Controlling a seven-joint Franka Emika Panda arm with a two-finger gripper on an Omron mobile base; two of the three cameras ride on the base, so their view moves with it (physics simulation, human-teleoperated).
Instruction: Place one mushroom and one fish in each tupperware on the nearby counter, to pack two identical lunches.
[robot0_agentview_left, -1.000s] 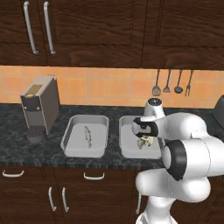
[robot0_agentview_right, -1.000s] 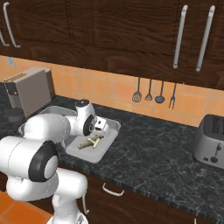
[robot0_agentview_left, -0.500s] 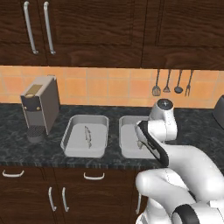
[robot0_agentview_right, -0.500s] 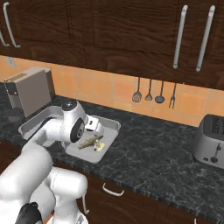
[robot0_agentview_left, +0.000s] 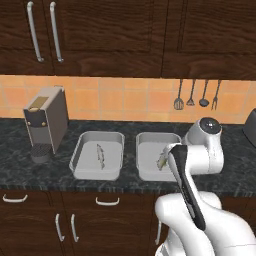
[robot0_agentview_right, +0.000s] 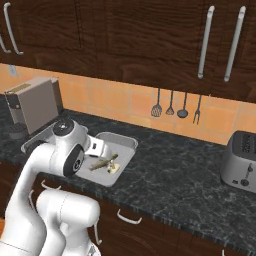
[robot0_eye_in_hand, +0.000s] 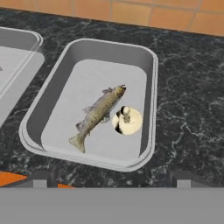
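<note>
The white arm (robot0_agentview_left: 200, 155) bends up from the base and folds forward at the elbow, its tool (robot0_eye_in_hand: 111, 181) pointing downward with fingers spread wide, holding nothing.

bare counter (robot0_agentview_right: 185, 175) right of trays, toaster (robot0_agentview_right: 242, 159) far right

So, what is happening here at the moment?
A white robot arm is packing two lunches on the dark counter. The right tupperware already holds a fish and a mushroom. The left tupperware holds only a fish. The claw is open and holds nothing, above the right tray.
</note>
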